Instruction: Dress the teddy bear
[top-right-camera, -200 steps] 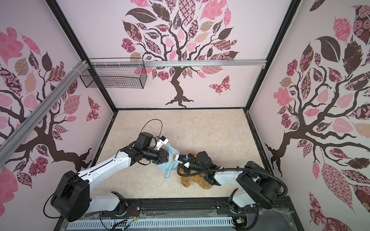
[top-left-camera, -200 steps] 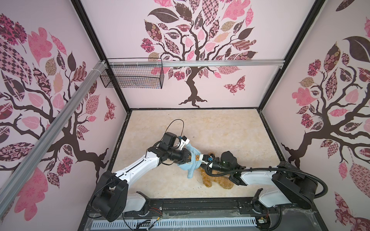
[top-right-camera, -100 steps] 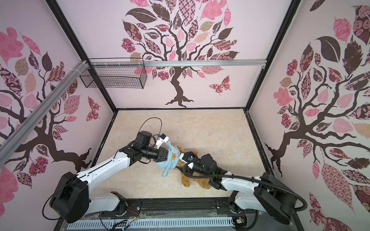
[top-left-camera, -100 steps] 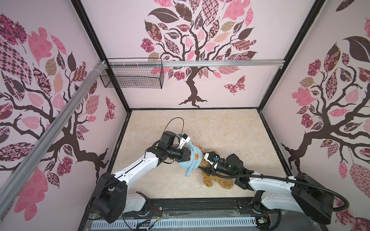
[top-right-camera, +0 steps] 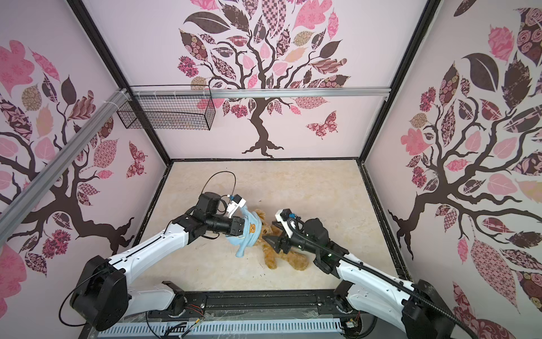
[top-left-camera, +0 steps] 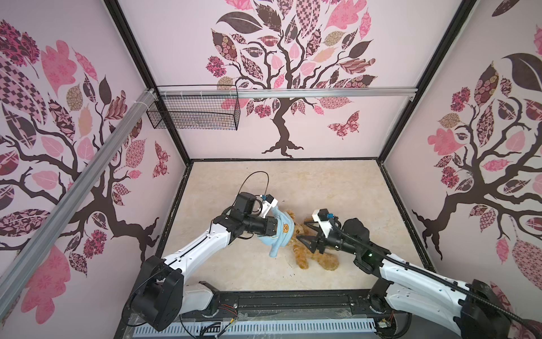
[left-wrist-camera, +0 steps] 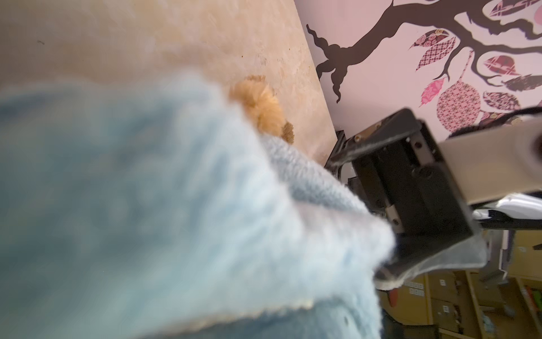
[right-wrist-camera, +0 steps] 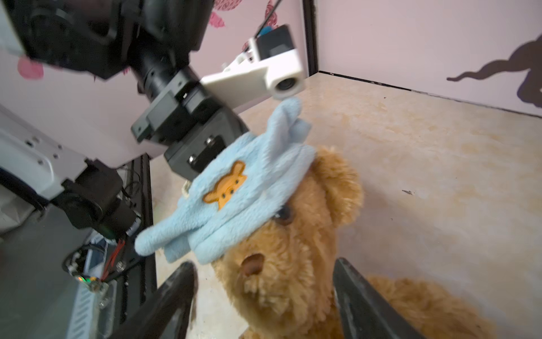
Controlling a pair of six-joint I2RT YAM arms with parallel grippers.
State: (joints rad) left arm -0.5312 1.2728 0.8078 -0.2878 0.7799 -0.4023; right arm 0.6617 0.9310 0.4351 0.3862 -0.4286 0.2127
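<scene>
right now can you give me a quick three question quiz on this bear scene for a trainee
1. True or false: the light-blue shirt is fully pulled down over the teddy bear's body.
2. Which claw holds the shirt: A) left B) right C) neither?
3. Fill in: the right claw has its jaws ____ on either side of the bear's muzzle.

Key: 1 false, it only covers the top of the head; 2 A, the left claw; 3 open.

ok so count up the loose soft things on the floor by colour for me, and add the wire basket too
Golden-brown: 1, the teddy bear
Light blue: 1, the shirt, draped over the bear's head
Black: 1, the wire basket, hung on the rail, not on the floor
Total: 3
</scene>
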